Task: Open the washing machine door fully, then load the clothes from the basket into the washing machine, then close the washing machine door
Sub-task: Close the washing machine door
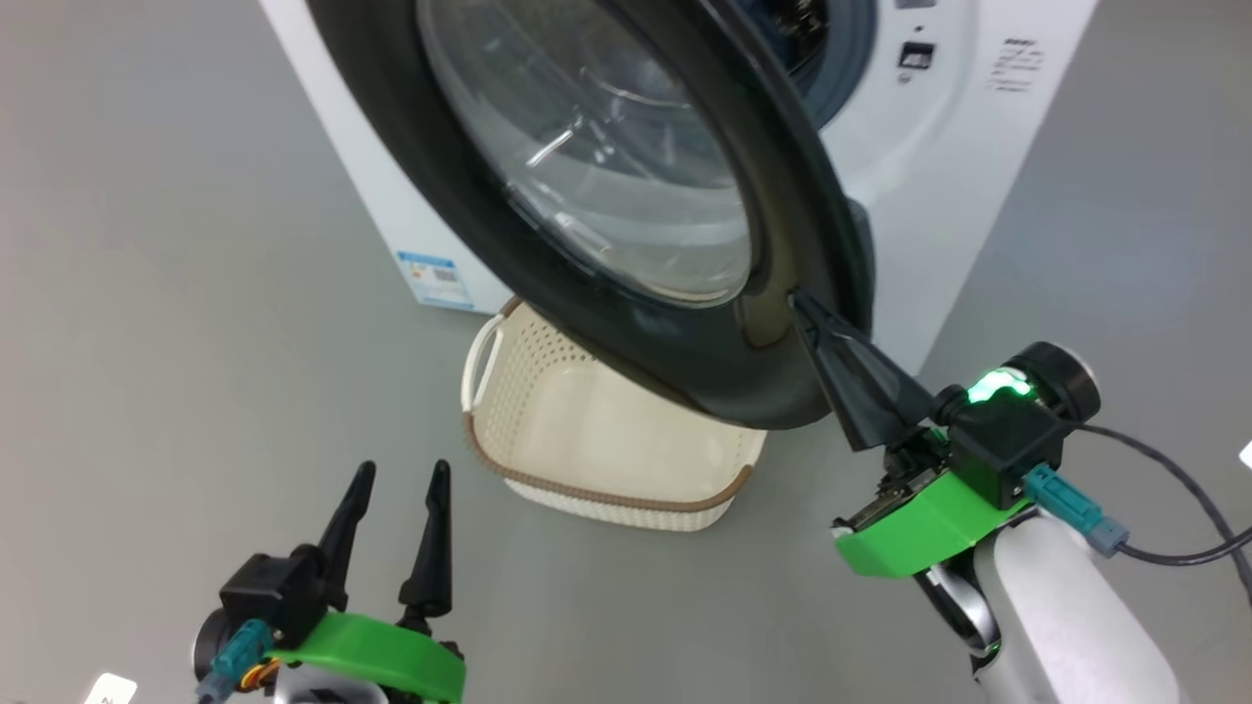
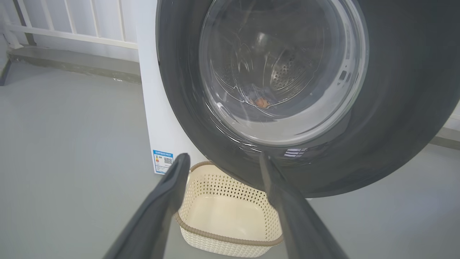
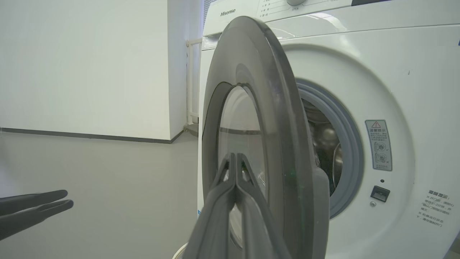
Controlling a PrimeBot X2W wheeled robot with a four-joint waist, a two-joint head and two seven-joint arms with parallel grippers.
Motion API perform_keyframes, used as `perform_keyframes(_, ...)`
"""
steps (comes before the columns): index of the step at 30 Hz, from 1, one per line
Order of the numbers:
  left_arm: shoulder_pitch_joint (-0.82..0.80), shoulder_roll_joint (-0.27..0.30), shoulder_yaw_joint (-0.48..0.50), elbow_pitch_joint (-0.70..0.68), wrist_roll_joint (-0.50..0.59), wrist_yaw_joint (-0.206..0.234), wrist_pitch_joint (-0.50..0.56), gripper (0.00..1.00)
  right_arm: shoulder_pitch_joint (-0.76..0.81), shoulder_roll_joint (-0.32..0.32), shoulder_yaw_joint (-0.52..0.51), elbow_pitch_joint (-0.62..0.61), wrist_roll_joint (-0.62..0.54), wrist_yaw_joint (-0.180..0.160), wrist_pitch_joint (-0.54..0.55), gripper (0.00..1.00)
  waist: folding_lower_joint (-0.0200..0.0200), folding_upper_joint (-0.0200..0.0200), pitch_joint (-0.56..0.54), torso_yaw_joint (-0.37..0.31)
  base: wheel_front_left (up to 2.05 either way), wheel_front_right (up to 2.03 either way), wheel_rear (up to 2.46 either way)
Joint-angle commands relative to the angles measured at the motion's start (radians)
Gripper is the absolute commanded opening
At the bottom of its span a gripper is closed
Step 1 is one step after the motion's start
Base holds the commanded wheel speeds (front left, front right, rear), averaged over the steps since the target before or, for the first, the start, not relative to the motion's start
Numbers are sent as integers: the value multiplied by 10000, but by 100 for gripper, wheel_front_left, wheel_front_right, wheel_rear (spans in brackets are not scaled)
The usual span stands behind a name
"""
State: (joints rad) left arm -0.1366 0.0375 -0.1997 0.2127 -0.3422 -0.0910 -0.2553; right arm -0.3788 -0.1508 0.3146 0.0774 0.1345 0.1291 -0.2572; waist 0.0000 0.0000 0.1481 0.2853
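Note:
The washing machine door (image 1: 685,362), with a black rim around bulging glass, stands partly swung out from the white washing machine (image 1: 939,196). My right gripper (image 1: 794,296) is shut, its tip against the door's outer face low on the rim; the right wrist view shows the same contact (image 3: 234,155) on the door (image 3: 251,64). My left gripper (image 1: 401,469) hangs open and empty in front of the cream basket (image 1: 587,494), whose inside looks bare. Through the door glass, the left wrist view shows a bit of the clothes (image 2: 262,102), bluish with an orange spot, in the drum.
The basket (image 2: 230,241) sits on the grey floor under the door's lower rim (image 2: 395,108). A blue label (image 1: 435,279) marks the machine's side. A white railing (image 2: 72,32) and a wall stand behind. A cable (image 1: 1174,489) trails from my right wrist.

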Motion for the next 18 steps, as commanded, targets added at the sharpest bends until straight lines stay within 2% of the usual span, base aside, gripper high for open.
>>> perform_keyframes(1, -397, 129, 153, -393, -146, 142, -64, 100, -300, -23, 113, -189, 121, 16, -46, 0, 0, 0, 626, 626, 0, 0, 0)
perform_keyframes(8, -523, 128, -119, -761, -513, 473, -64, 100, -570, -363, 15, -152, 183, 16, -46, 0, 0, 0, 1210, 828, 0, 0, 0)
perform_keyframes(18, -700, 128, -184, -1021, -780, 706, -65, 100, -813, -662, -101, -2, 328, 16, -46, 0, 0, 0, 1705, 673, 0, 0, 0)
